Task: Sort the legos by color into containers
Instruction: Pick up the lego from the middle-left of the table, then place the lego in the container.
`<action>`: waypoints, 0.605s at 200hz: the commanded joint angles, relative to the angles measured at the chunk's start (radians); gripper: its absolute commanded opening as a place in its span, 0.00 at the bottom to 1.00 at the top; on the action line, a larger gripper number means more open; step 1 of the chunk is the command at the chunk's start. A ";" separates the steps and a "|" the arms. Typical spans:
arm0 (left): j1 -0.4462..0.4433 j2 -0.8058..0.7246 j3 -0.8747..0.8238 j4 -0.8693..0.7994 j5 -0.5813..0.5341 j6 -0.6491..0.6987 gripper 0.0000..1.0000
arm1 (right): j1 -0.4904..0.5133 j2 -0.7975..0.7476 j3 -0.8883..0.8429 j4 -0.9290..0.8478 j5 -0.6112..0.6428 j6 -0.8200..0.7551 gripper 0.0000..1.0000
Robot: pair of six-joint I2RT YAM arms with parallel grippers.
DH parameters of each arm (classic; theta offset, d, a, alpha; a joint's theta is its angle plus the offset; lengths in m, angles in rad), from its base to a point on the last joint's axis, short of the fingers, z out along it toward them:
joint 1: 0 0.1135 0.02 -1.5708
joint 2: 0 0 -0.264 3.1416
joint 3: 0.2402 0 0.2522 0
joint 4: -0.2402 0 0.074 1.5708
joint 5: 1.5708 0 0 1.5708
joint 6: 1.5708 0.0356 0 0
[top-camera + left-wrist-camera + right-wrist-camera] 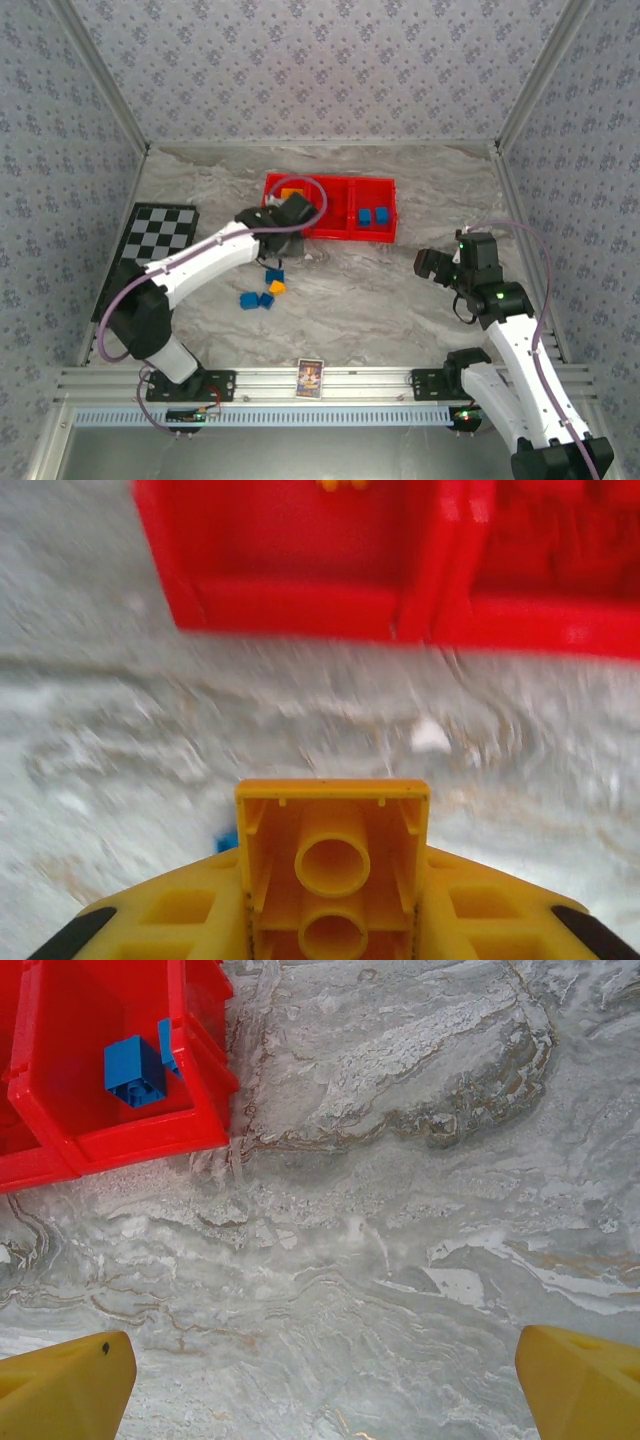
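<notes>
In the left wrist view an orange-yellow lego (332, 865) shows its hollow underside, and my left gripper (332, 920) is shut on it. The gripper (283, 240) hovers just before the left end of the red tray (338, 236), whose front wall (300, 610) lies ahead. One orange-yellow brick (292, 190) lies in the tray's left compartment and two blue bricks (373, 215) in the right one (133, 1068). Loose on the table are three blue bricks (274, 274) (248, 299) (267, 300) and an orange one (277, 287). My right gripper (435, 265) (325, 1390) hangs open over bare table right of the tray.
A black-and-white checkered board (155, 235) lies at the left wall. A small printed card (310, 378) stands on the front rail. Patterned walls close in the marbled table (420, 310) on three sides.
</notes>
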 commanded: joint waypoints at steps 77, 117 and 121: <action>0.254 0.424 0.484 -0.003 0.120 0.210 0.34 | 0.000 -0.035 -0.003 -0.013 -0.006 -0.003 1.00; 0.270 0.546 0.590 -0.040 0.130 0.204 0.39 | 0.001 -0.034 -0.007 -0.012 -0.008 0.000 1.00; 0.270 0.551 0.595 -0.043 0.129 0.202 0.41 | 0.000 -0.035 -0.007 -0.012 -0.008 0.001 1.00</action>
